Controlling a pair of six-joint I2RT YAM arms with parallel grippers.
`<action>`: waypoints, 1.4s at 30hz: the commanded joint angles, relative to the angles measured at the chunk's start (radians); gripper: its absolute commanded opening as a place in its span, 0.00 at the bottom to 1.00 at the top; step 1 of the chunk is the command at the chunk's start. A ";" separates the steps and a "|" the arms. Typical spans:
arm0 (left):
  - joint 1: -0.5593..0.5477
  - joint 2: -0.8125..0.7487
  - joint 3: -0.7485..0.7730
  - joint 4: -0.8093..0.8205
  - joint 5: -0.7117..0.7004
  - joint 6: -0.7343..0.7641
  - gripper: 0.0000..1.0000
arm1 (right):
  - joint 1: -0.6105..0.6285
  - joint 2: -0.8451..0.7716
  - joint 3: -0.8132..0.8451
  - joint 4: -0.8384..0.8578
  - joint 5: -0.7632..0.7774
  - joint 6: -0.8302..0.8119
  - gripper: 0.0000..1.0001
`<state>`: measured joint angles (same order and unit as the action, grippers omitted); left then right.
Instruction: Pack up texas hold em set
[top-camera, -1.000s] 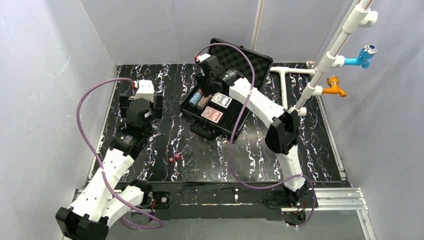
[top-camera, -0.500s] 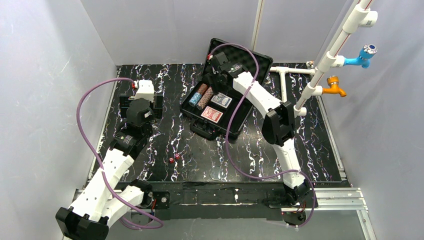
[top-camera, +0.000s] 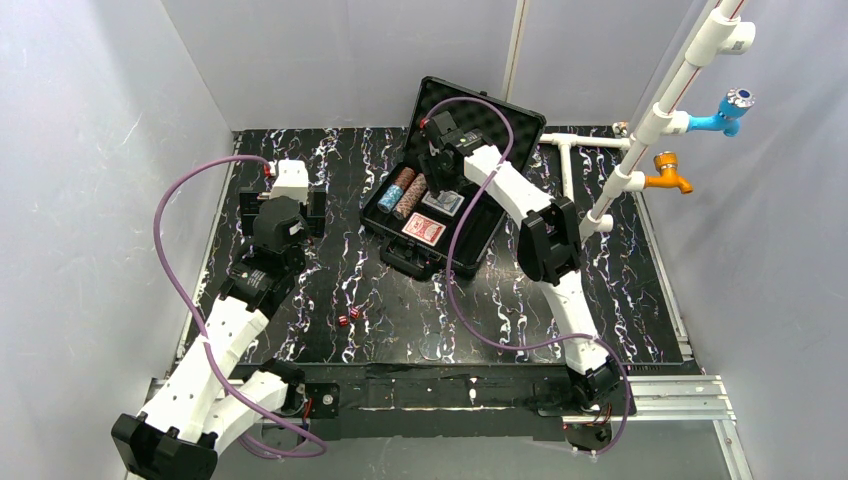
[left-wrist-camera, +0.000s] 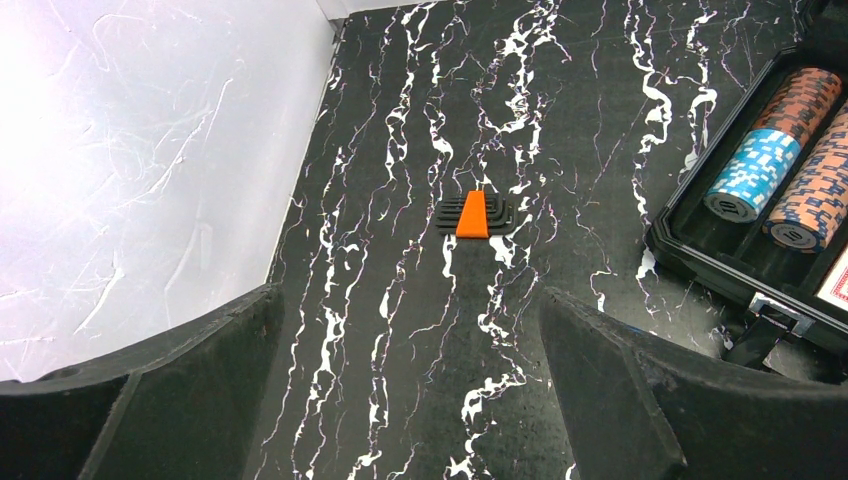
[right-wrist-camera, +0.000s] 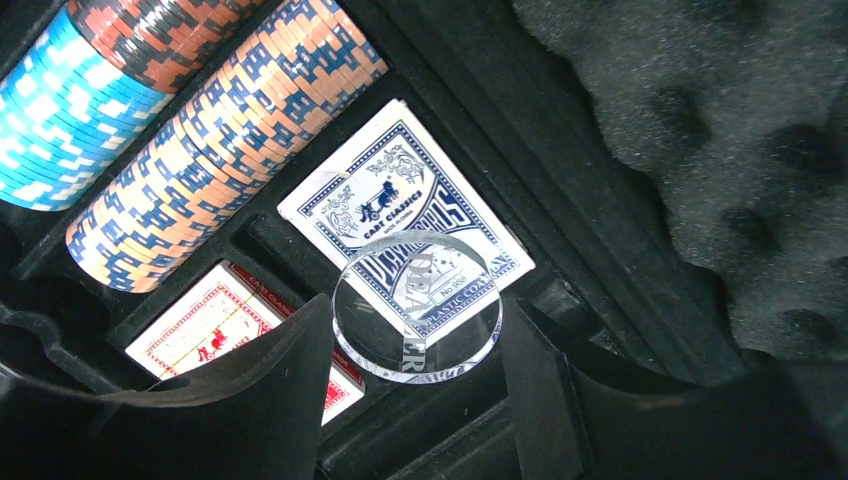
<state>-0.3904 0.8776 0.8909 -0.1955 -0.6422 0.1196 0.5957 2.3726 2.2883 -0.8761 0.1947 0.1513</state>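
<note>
Since a second ago the right gripper (right-wrist-camera: 415, 342) has left the chip rows and slid over the card side of the black rectangular hard plastic case (top-camera: 470, 238); nothing else has shifted. Its two fingers are clamped on the edge of a clear round plastic dealer button (right-wrist-camera: 415, 300), held just above the blue-backed card deck (right-wrist-camera: 385, 205), which sits in the pocket nearer the case's hinge. The red-backed card deck (right-wrist-camera: 210, 325) lies in the next pocket toward the latch edge. The case sits askew in the far middle of the black marbled table (top-camera: 380, 300), its long axis running from far-left to near-right. Its foam-lined lid (right-wrist-camera: 700, 150) stands open along the far-right side. At the case's left end two rows of chips lie on their sides, running across the short way from latch edge to hinge: one of blue-and-white and red-and-dark chips, the other of orange-and-blue chips. Two small red dice (top-camera: 348, 317) lie outside, near-left of the case. Well to the left of the case the left gripper (left-wrist-camera: 410, 335) hangs with its fingers spread wide, gripping nothing, above a small orange wedge on a black ribbed pad (left-wrist-camera: 471, 214).
</note>
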 joint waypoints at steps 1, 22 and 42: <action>-0.004 -0.002 0.023 -0.004 0.001 0.001 0.98 | 0.001 0.012 0.053 0.015 -0.013 0.004 0.30; -0.006 0.000 0.025 -0.005 0.007 0.001 0.98 | 0.001 0.051 0.080 0.038 0.009 0.008 0.30; -0.005 0.000 0.024 -0.007 0.010 0.003 0.98 | 0.001 0.080 0.113 0.053 0.073 0.010 0.61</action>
<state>-0.3923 0.8822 0.8909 -0.1963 -0.6277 0.1196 0.5961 2.4477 2.3425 -0.8589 0.2249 0.1543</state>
